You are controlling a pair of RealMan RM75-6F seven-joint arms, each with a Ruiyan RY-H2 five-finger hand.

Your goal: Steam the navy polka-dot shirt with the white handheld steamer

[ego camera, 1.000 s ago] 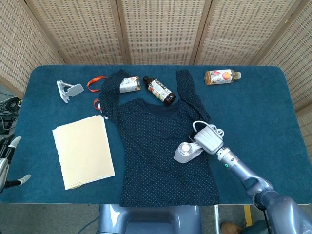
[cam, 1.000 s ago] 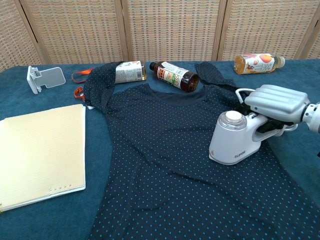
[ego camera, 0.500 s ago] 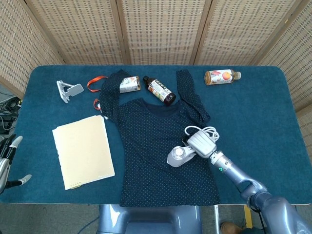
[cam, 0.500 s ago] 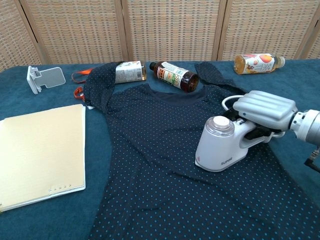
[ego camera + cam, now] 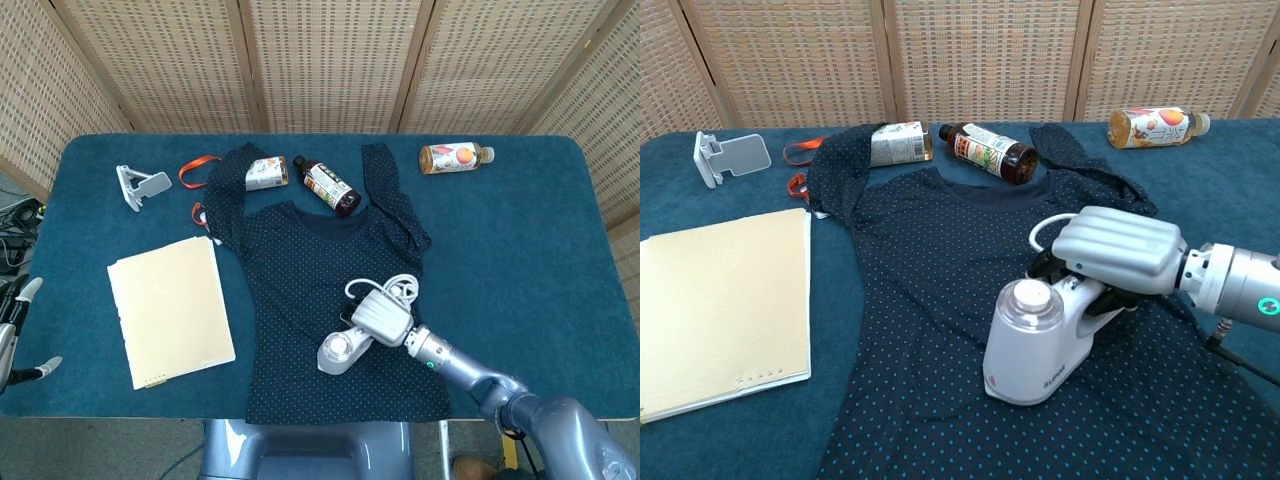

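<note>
The navy polka-dot shirt (image 5: 300, 270) (image 5: 930, 290) lies flat in the middle of the blue table, collar toward the far edge. My right hand (image 5: 380, 316) (image 5: 1117, 248) grips the handle of the white handheld steamer (image 5: 340, 351) (image 5: 1032, 335), whose base rests on the shirt's lower body. Its white cord (image 5: 392, 287) loops behind the hand. My left hand (image 5: 18, 330) hangs off the table's left edge, fingers apart, holding nothing.
A cream notebook (image 5: 170, 310) (image 5: 715, 305) lies left of the shirt. Two bottles (image 5: 326, 184) (image 5: 266, 172) rest at the collar and left sleeve, an orange drink bottle (image 5: 455, 157) at the far right. A grey phone stand (image 5: 140, 186) and orange strap (image 5: 196, 170) sit far left.
My right hand has slid the steamer down and to the left across the shirt, from its right side toward the lower middle. The left hand has not moved.
</note>
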